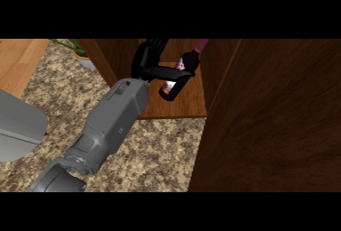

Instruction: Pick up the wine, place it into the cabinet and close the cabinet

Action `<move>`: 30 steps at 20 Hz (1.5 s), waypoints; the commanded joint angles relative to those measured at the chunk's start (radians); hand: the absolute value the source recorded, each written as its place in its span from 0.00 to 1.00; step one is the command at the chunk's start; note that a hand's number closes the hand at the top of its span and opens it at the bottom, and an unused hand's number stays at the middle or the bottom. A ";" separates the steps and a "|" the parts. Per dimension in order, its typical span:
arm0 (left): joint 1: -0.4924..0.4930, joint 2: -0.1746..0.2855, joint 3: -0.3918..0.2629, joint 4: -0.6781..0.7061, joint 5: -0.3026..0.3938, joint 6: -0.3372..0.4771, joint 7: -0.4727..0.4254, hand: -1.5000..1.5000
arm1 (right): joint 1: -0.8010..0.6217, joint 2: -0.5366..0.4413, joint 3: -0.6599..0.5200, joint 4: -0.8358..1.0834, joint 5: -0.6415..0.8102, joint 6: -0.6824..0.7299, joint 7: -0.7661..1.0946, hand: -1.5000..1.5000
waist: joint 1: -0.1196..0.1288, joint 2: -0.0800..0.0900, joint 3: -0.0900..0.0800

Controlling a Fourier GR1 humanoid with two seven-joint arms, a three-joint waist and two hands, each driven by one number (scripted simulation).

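Note:
The wine bottle (170,90) is dark with a pale label and a reddish neck. It stands tilted inside the open wooden cabinet, over its shelf board (190,106), neck leaning up and to the right. My left hand (152,58) is open at the bottle's left side, fingers straight and thumb stretched across its middle. Whether the bottle's base touches the shelf I cannot tell. The grey forearm runs from the lower left up to the cabinet. The cabinet door (279,117) stands open, filling the right side. My right hand does not show.
The speckled stone counter (156,149) lies below the cabinet opening. A potted plant (81,53) stands at the top left beside the cabinet's side wall. A large grey object (16,126) sits at the left edge. Light wood (20,58) shows at the top-left corner.

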 commanded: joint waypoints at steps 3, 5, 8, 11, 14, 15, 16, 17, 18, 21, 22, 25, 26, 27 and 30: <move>0.131 0.001 -0.094 -0.123 0.080 -0.028 0.010 0.00 | 0.061 -0.031 -0.019 -0.183 -0.046 -0.002 0.081 0.00 | 0.013 -0.006 0.000; 0.181 0.001 -0.154 -0.181 0.116 -0.049 0.028 0.00 | 0.021 -0.020 -0.014 -0.179 -0.045 -0.004 0.101 0.00 | 0.019 -0.010 -0.001; 0.256 0.001 -0.186 -0.283 0.153 -0.032 0.060 0.00 | 0.060 -0.014 0.008 -0.167 -0.026 -0.023 0.073 0.00 | 0.033 -0.013 0.000; 0.360 0.001 -0.233 -0.371 0.164 -0.009 0.059 0.00 | 0.083 -0.033 0.007 -0.209 -0.017 -0.033 0.087 0.00 | 0.036 -0.015 0.000; 0.475 0.006 -0.272 -0.474 0.119 -0.019 0.068 0.00 | 0.086 -0.030 0.030 -0.205 0.032 -0.053 0.069 0.00 | 0.052 -0.015 -0.001; 0.488 0.001 -0.298 -0.531 0.128 0.016 0.088 0.00 | 0.061 -0.027 -0.007 -0.188 -0.029 -0.037 0.083 0.00 | 0.054 -0.009 0.000; 0.535 0.001 -0.332 -0.547 0.145 0.043 0.065 0.00 | 0.073 -0.046 -0.002 -0.227 -0.026 -0.038 0.097 0.00 | 0.044 -0.012 -0.001; 0.587 0.001 -0.339 -0.617 0.136 0.021 0.089 0.00 | 0.072 -0.029 -0.002 -0.185 -0.016 -0.049 0.070 0.00 | 0.058 -0.013 0.000; 0.594 0.039 -0.314 -0.652 0.136 0.017 0.118 0.00 | 0.089 -0.040 -0.007 -0.203 -0.021 -0.048 0.076 0.00 | 0.051 -0.009 0.000; 0.698 0.028 -0.354 -0.752 0.123 0.036 0.117 0.00 | 0.095 -0.052 0.030 -0.228 0.012 -0.047 0.086 0.00 | 0.041 -0.006 -0.001; 0.754 0.053 -0.360 -0.813 0.133 0.018 0.138 0.00 | 0.063 -0.027 0.038 -0.161 0.027 -0.045 0.063 0.00 | 0.046 -0.002 0.000; 0.848 0.095 -0.363 -0.946 0.152 0.027 0.171 0.00 | 0.099 -0.083 0.015 -0.206 0.020 -0.041 0.080 0.00 | 0.043 -0.004 0.000; 0.873 0.095 -0.374 -0.997 0.150 0.052 0.188 0.00 | 0.098 -0.106 -0.019 -0.227 -0.013 -0.026 0.082 0.00 | 0.044 -0.004 0.000; 0.903 0.129 -0.363 -1.064 0.171 0.044 0.227 0.00 | 0.072 -0.083 0.015 -0.182 0.039 -0.040 0.083 0.00 | 0.047 -0.002 0.000; 0.978 0.161 -0.348 -1.027 0.175 -0.055 0.136 0.00 | 0.069 -0.125 0.021 -0.196 -0.007 0.030 0.066 0.00 | 0.033 0.004 -0.001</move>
